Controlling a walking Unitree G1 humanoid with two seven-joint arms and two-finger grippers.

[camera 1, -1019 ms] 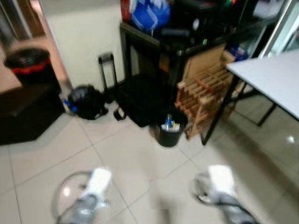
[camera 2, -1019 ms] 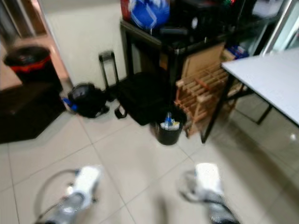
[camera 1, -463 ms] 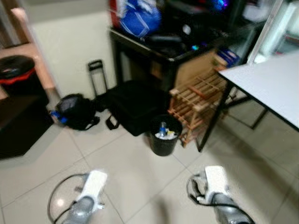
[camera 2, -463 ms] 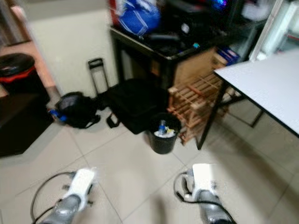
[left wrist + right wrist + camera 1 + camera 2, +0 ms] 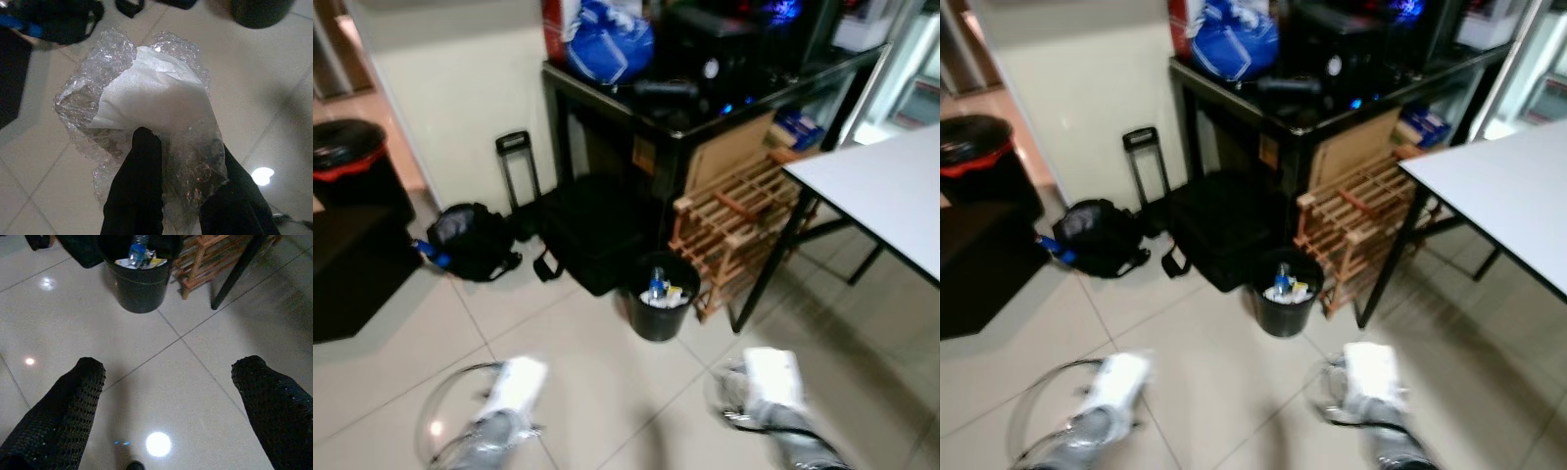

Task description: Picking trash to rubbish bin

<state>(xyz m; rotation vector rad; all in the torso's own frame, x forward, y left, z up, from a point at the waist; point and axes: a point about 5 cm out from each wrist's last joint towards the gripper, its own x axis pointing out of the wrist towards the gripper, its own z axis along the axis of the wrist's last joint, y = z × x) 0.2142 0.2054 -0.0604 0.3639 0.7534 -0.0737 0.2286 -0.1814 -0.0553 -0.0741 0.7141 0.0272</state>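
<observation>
A small black rubbish bin (image 5: 661,299) stands on the tiled floor ahead, in front of a wooden rack, with a bottle and scraps inside (image 5: 138,254). My left gripper (image 5: 183,147) is shut on a crumpled wad of bubble wrap with white paper (image 5: 146,103) and holds it above the floor, short of the bin. My right gripper (image 5: 170,366) is open with nothing between its fingers; the bin (image 5: 138,284) lies just beyond it. Both arms are low in front of me, the left arm (image 5: 504,416) and the right arm (image 5: 771,392).
A black bag (image 5: 592,225) and a small backpack (image 5: 468,240) lie left of the bin. The wooden rack (image 5: 734,220) and a white table (image 5: 886,186) with black legs stand to the right. A dark shelf unit (image 5: 685,88) stands behind. A red-banded black bin (image 5: 357,171) is at far left.
The whole picture has swayed with the camera's motion. The small bin stays ahead at about the same distance, and both arms stay low in front.
</observation>
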